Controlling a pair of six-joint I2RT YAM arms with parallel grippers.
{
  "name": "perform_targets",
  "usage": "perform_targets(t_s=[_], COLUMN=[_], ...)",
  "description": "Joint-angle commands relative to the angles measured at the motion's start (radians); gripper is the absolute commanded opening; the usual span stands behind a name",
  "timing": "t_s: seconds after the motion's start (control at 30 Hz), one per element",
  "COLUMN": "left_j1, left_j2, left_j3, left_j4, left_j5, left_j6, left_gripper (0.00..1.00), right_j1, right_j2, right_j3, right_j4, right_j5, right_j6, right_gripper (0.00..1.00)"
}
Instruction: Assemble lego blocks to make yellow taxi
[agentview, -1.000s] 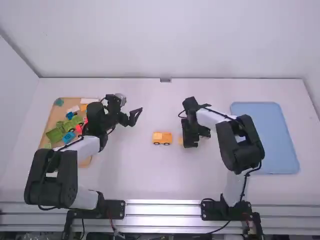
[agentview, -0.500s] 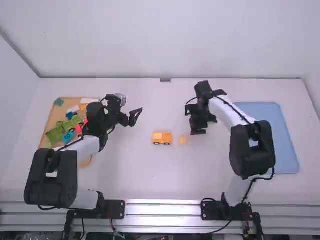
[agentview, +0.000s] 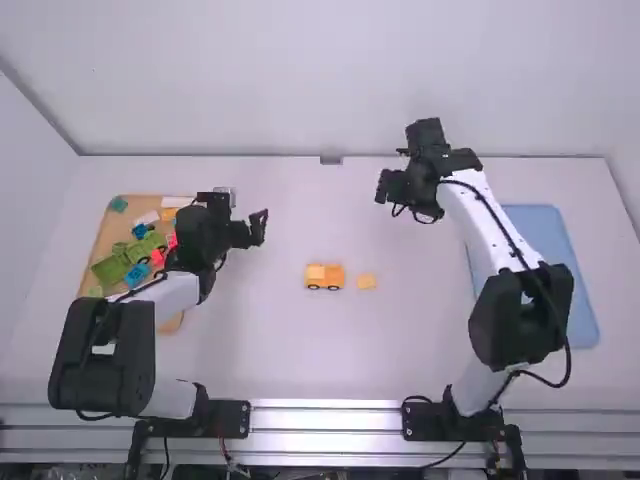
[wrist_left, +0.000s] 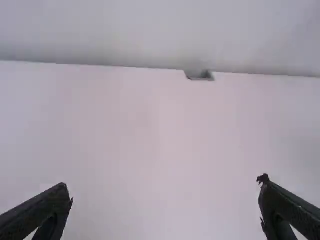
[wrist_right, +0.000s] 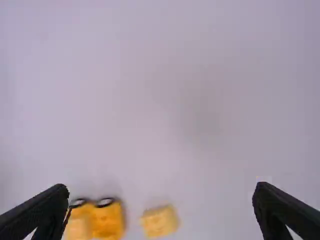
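An orange wheeled block assembly (agentview: 324, 277) sits near the table's middle, its wheels toward the camera. Just right of it, and apart from it, lies a small yellow-orange block (agentview: 367, 281). My left gripper (agentview: 262, 226) is left of and farther back than both; in the left wrist view this gripper (wrist_left: 165, 205) is open over bare table. At the back right hangs my right gripper (agentview: 384, 187), beyond the small block. The right wrist view has the right gripper (wrist_right: 160, 210) open, with the wheeled assembly (wrist_right: 107, 221) and small block (wrist_right: 160, 220) low between its fingers' sides, ungripped.
An orange-brown tray (agentview: 103, 240) of mixed coloured blocks stands at the far left, partly behind the left arm. On the right lies a blue tray (agentview: 545, 225), partly under the right arm. A wall bounds the table's back edge.
The right gripper has moved away from the small block, back and to the right, leaving the block on the table. My left gripper has shifted slightly left. The wheeled assembly has stayed put.
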Motion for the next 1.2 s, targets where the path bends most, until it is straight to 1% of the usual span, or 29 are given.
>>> perform_targets(t_s=[0.0,0.13,0.17,0.2,0.27,0.3,0.37,0.4,0.47,0.5,0.57,0.63,0.67,0.83,0.97,1.07,1.17], left_j1=[-0.003,-0.003,-0.003,-0.003,-0.003,-0.003,-0.003,-0.003,-0.003,-0.003,-0.003,-0.003,-0.003,-0.003,-0.004,-0.006,-0.021], left_j2=[0.003,0.003,0.003,0.003,0.003,0.003,0.003,0.003,0.003,0.003,0.003,0.003,0.003,0.004,0.029,0.059,0.1], left_j3=[-0.003,-0.003,-0.003,-0.003,-0.003,-0.003,-0.003,-0.003,-0.003,-0.003,-0.003,-0.003,-0.003,-0.003,-0.001,-0.001,0.008], left_j4=[-0.012,-0.021,-0.02,-0.018,-0.018,-0.018,-0.019,-0.019,-0.02,-0.022,-0.023,-0.023,-0.023,-0.026,-0.019,-0.016,0.015], left_j5=[0.0,0.159,0.249,0.275,0.372,0.418,0.459,0.499,0.55,0.588,0.659,0.699,0.739,0.813,0.882,0.912,0.924], left_j6=[-0.059,0.1,0.188,0.211,0.304,0.35,0.386,0.422,0.465,0.502,0.569,0.608,0.642,0.69,0.753,0.793,0.792], left_gripper=[0.99,0.99,0.99,0.99,0.99,0.99,0.99,0.99,0.99,0.99,0.99,0.99,0.99,0.99,0.99,0.99,0.99], right_j1=[0.0,0.0,0.0,0.0,0.0,0.0,0.0,-0.002,-0.011,-0.019,-0.033,-0.041,-0.047,-0.047,-0.044,-0.048,-0.063], right_j2=[-0.007,-0.007,-0.007,-0.007,-0.007,-0.007,-0.007,-0.007,-0.007,-0.007,-0.007,-0.007,-0.007,-0.007,-0.007,-0.007,-0.007], right_j3=[-0.007,-0.006,-0.006,-0.007,-0.025,-0.045,-0.072,-0.111,-0.172,-0.22,-0.305,-0.357,-0.41,-0.498,-0.526,-0.559,-0.593], right_j4=[0.002,0.051,0.071,0.075,0.097,0.117,0.137,0.158,0.184,0.204,0.261,0.318,0.386,0.525,0.57,0.58,0.583], right_j5=[0.092,0.081,0.039,0.013,-0.137,-0.241,-0.344,-0.467,-0.626,-0.729,-0.836,-0.853,-0.856,-0.935,-0.922,-0.924,-0.928], right_j6=[-0.22,-0.239,-0.285,-0.317,-0.494,-0.607,-0.718,-0.856,-1.049,-1.188,-1.37,-1.43,-1.474,-1.452,-1.423,-1.498,-1.525], right_gripper=[0.98,0.98,0.98,0.98,0.98,0.98,0.98,0.98,0.98,0.98,0.98,0.98,0.98,0.98,0.98,0.98,0.98])
